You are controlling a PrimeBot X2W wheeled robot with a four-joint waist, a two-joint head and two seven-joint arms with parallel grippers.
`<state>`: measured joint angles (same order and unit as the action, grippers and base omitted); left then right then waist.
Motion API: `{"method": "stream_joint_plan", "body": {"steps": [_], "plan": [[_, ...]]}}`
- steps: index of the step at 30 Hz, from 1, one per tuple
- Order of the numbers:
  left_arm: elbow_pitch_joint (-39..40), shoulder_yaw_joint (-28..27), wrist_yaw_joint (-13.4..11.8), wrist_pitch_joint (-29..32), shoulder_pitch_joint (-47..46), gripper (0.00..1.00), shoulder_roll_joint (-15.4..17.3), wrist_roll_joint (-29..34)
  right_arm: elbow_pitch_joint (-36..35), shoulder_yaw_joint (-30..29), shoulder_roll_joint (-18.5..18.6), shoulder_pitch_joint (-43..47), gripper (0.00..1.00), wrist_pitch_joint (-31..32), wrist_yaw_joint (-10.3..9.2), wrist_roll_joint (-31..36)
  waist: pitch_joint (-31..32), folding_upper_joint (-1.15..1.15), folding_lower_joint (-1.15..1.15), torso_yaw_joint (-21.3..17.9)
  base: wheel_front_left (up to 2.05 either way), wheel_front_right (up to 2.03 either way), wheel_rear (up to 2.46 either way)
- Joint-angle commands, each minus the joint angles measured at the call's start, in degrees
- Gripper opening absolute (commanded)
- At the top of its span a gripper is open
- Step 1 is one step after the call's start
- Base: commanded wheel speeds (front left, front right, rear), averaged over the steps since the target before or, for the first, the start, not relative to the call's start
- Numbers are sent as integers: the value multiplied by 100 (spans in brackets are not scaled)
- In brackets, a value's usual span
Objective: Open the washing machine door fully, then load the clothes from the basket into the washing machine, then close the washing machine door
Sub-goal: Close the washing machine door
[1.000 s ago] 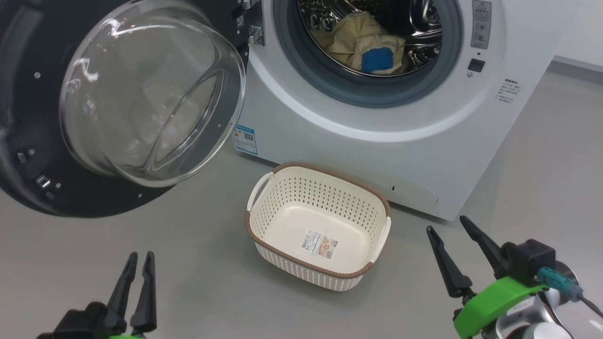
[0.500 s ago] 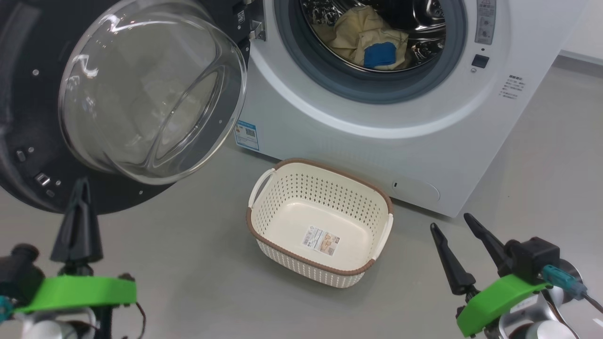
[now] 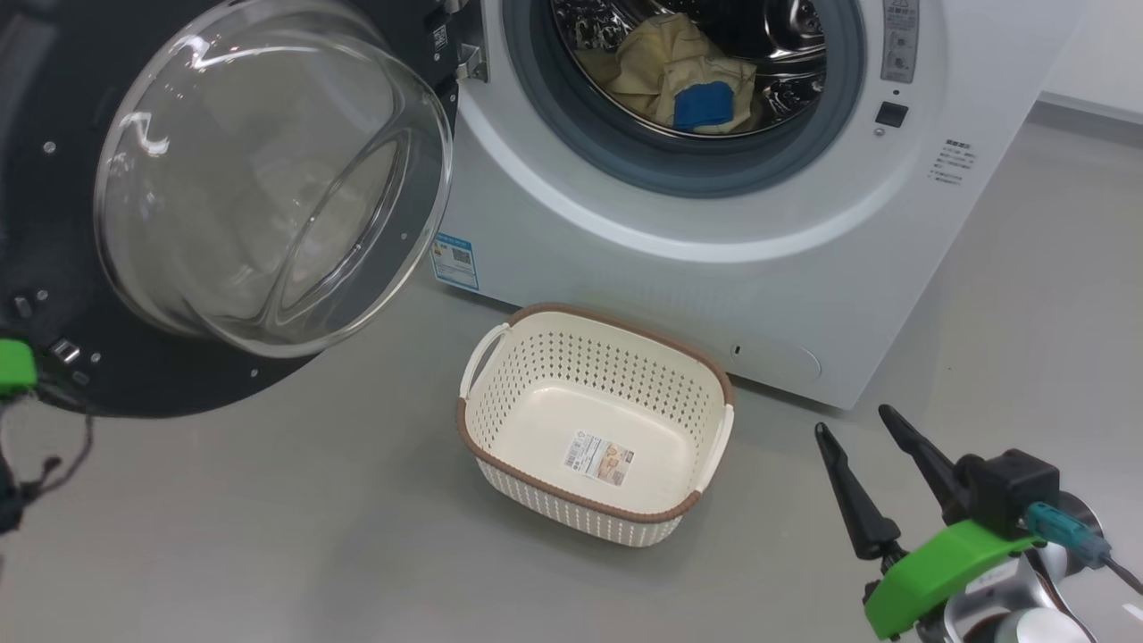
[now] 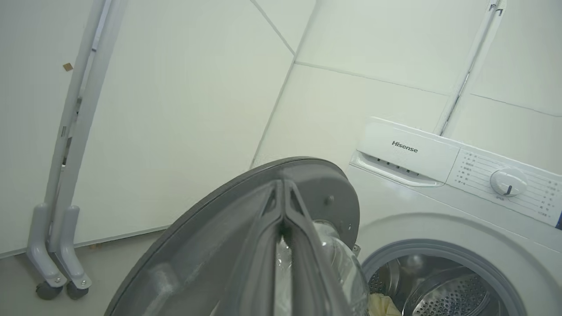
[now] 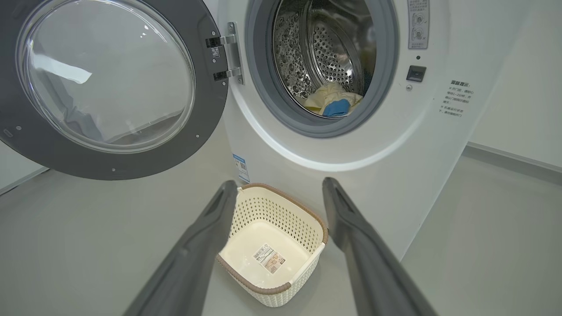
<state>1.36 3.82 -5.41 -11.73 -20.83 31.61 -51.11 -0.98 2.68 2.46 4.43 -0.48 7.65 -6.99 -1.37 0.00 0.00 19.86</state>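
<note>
One garment, the clothes [image 3: 679, 76], lay inside the washing machine [image 3: 714, 268]. The basket [image 3: 580, 366] sat empty, and the right end effector [image 3: 852, 420] gaped wide. Left wrist: the left end effector [image 4: 283, 186] was pinched shut, seemingly beside the washing machine door [image 4: 210, 237]. Right wrist: a skewed push could slip off that glossy door, leaving it unlatched.

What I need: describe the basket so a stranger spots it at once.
Find the white washing machine with its round black door swung open. On the grey floor before its lower front sits the basket: cream, perforated, brown-rimmed, white-handled, with a label sticker on its floor.
</note>
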Motion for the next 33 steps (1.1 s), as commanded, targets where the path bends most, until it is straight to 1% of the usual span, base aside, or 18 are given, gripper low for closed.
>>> {"method": "stream_joint_plan", "body": {"steps": [1, 5, 8, 13, 17, 21, 24, 33], "plan": [[-707, -689, 512, 521, -893, 0, 428, -1015, -239, 163, 44, -224, 100, 24, -16, -2, -31, 0, 0, -118, 0, 0, 0], [-1475, -972, 813, 838, -1322, 0, 554, -1624, -257, 170, 50, -231, 100, 39, -16, 2, -68, 0, 0, -210, 0, 0, 0], [-1999, -1195, 968, 1118, -1589, 0, 559, -2165, -262, 186, 63, -227, 100, 45, -16, -7, -88, 0, 0, -276, 0, 0, 0], [-2748, -1644, 1142, 1762, -1942, 0, 471, -3273, -288, 223, 107, -232, 100, 80, -16, -19, -145, 0, 0, -380, 0, 0, 0], [-3228, -1987, 1204, 2165, -2117, 0, 442, -3940, -327, 244, 179, -263, 100, 122, -16, -23, -217, 0, 0, -464, 0, 0, 0], [-3756, -2273, 1224, 2296, -2219, 0, 472, -4288, -392, 260, 227, -296, 100, 175, -16, -25, -308, 0, 0, -568, 0, 0, 0], [-4071, -2417, 1235, 2268, -2285, 0, 475, -4409, -447, 255, 260, -315, 100, 227, -16, -15, -385, 0, 0, -631, 0, 0, 0], [-4634, -2428, 1268, 2412, -2453, 0, 482, -4458, -587, 259, 334, -382, 100, 327, -16, 3, -588, 0, 0, -777, 0, 0, 0]]}}
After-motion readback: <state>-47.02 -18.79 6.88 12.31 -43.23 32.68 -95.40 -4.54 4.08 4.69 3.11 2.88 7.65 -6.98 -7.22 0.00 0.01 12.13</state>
